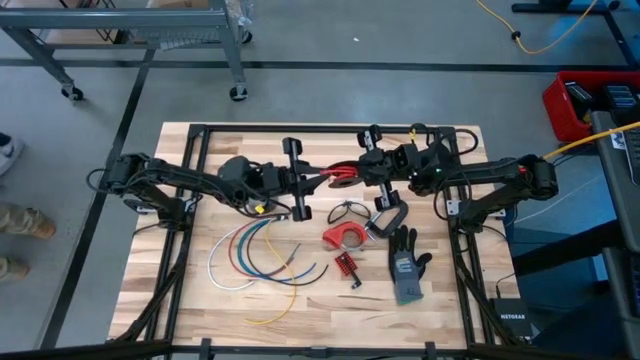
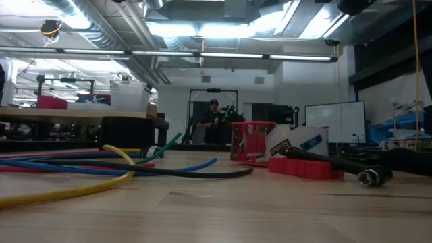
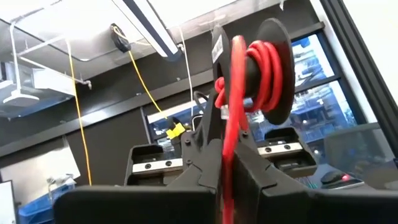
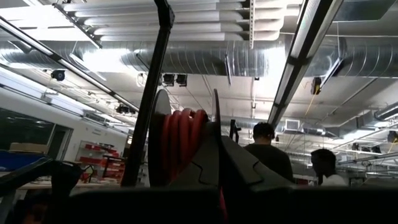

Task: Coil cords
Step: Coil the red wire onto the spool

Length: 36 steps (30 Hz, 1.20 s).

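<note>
Both grippers meet above the far middle of the table. Left gripper (image 1: pixel 312 180) has its fingers (image 3: pixel 205 168) nearly together with the red cord (image 3: pixel 231 124) running up between them to a black spool (image 3: pixel 264 68), where several red turns are wound. Right gripper (image 1: pixel 368 178) has its fingers (image 4: pixel 214 162) pressed together around the spool's edge, the red windings sitting just beside them in its wrist view. From above, the spool (image 1: pixel 340 178) hangs between the two grippers, clear of the table (image 1: pixel 200 310).

Nearer on the table, toward the left, loose cords lie in nested arcs: white cord (image 1: pixel 215 268), blue cord (image 1: pixel 234 258), green cord (image 1: pixel 262 262) and a thin red one among them, with a yellow cord (image 1: pixel 288 295) trailing toward the near edge. To the right of them lie a small red comb-like piece (image 1: pixel 346 265), a red tape dispenser (image 1: pixel 343 237) and a grey glove (image 1: pixel 408 265). A pair of clear safety glasses (image 1: pixel 350 211) lies farther back, beside a black clamp (image 1: pixel 388 220).

In the low view the yellow cord (image 2: pixel 67 189) and blue cord (image 2: pixel 101 167) lie closest, and a person (image 2: pixel 213 121) shows far off in the room.
</note>
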Each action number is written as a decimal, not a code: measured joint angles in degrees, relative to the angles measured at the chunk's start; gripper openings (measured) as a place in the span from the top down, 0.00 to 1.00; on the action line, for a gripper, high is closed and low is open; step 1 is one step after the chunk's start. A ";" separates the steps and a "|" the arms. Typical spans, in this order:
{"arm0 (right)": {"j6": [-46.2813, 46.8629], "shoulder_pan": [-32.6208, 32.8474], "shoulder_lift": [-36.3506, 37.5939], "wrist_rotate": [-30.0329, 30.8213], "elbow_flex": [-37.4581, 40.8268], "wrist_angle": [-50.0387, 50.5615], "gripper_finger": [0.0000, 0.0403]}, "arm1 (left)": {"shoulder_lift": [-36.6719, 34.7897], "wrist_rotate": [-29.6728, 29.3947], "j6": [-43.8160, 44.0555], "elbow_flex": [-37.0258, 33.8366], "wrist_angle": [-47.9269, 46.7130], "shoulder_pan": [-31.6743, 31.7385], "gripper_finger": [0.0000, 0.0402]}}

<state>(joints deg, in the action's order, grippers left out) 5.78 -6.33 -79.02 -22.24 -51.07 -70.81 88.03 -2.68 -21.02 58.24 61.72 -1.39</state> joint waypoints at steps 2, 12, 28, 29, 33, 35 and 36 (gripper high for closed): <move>0.00 0.00 0.00 0.02 0.00 0.21 1.00 | 0.00 0.10 0.00 0.00 0.10 0.00 0.93; -0.01 0.00 -0.51 0.08 0.00 1.87 1.00 | 0.00 0.11 -0.24 0.00 0.32 0.00 0.79; 0.29 -0.02 -2.97 0.16 0.00 0.65 1.00 | 0.00 0.18 -0.52 0.00 -0.09 -0.09 0.97; 0.27 -0.02 -2.99 0.16 0.02 0.51 1.00 | 0.00 0.16 -0.53 0.00 -0.01 -0.11 0.98; 0.26 -0.02 -2.99 0.16 0.02 0.37 0.96 | 0.00 0.08 -0.40 0.00 0.26 -0.11 0.99; 0.33 -0.02 -2.99 0.49 0.02 0.35 0.92 | 0.00 -0.12 -0.32 0.00 0.47 -0.11 1.00; 0.45 -0.02 -2.99 1.21 0.02 0.37 0.90 | 0.00 -0.46 -0.10 0.00 0.55 -0.11 1.00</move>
<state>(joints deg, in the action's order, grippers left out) 6.23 -6.35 -82.02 -21.03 -51.05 -70.43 88.03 -3.14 -21.11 58.24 62.28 -1.50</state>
